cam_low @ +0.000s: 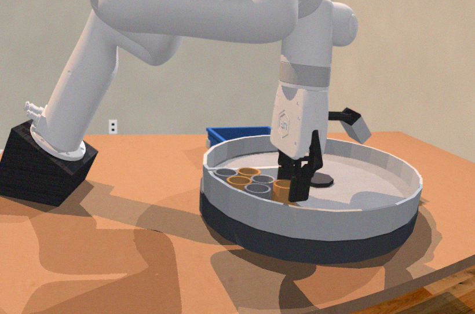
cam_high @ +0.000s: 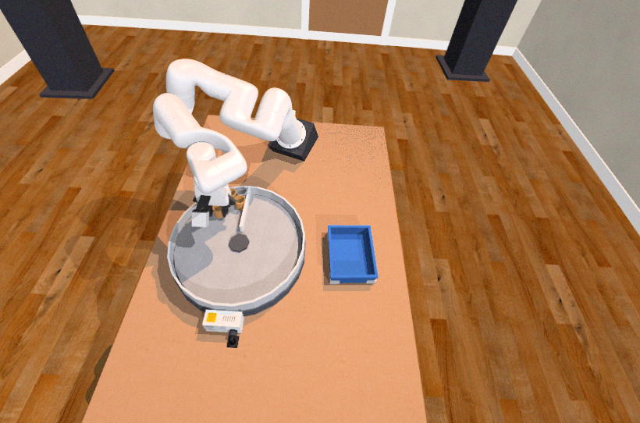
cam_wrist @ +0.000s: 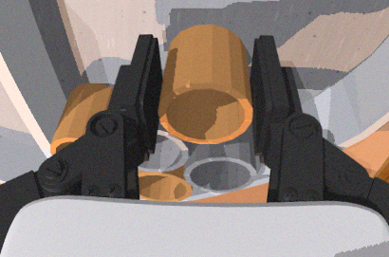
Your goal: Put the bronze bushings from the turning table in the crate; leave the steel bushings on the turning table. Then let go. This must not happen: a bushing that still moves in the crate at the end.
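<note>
My gripper [cam_high: 218, 211] [cam_low: 296, 184] [cam_wrist: 206, 61] is shut on a bronze bushing [cam_low: 281, 188] [cam_wrist: 204, 85], low inside the grey turning table [cam_high: 277, 293] [cam_low: 336, 219] near its back-left rim. Beside it stand two more bronze bushings [cam_low: 248, 171] [cam_low: 238, 182], both showing in the wrist view [cam_wrist: 80, 109], and three steel bushings [cam_low: 225, 172] [cam_low: 263, 178] [cam_low: 258, 189], two showing in the wrist view [cam_wrist: 216, 174]. The blue crate [cam_high: 328, 252] [cam_low: 237, 130] stands on the table to the right of the turning table and looks empty.
A white divider bar [cam_high: 244, 215] runs from the rim to the dark hub [cam_high: 239, 243] [cam_low: 321, 180]. A white control box [cam_high: 222, 321] sits at the turning table's front. The arm's base block [cam_high: 293, 145] [cam_low: 35, 171] is behind. Two black pedestals [cam_high: 50, 33] [cam_high: 482, 26] stand on the floor.
</note>
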`<action>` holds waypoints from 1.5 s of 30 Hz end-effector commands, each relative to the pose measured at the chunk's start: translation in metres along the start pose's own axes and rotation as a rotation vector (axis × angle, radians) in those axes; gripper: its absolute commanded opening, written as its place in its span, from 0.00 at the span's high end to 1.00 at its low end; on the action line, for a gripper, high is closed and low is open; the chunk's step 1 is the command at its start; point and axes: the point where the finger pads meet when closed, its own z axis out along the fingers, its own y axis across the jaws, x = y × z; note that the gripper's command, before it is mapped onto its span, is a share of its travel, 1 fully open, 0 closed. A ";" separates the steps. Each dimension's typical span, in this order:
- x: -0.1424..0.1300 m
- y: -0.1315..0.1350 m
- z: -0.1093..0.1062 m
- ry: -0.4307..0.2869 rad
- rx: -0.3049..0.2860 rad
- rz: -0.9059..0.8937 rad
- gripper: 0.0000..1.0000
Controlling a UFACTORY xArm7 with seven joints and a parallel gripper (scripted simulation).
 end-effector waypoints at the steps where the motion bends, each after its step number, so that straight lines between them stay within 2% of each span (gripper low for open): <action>1: 0.001 0.000 -0.001 0.002 -0.001 0.000 1.00; 15: 0.001 0.000 -0.003 0.002 -0.001 0.000 1.00; 22: 0.001 0.000 -0.025 0.002 -0.001 0.000 1.00; 24: 0.001 0.000 -0.025 0.002 -0.001 0.000 1.00; 34: 0.000 0.000 -0.065 0.002 -0.001 0.000 1.00; 45: 0.000 0.000 -0.069 0.002 -0.001 0.000 1.00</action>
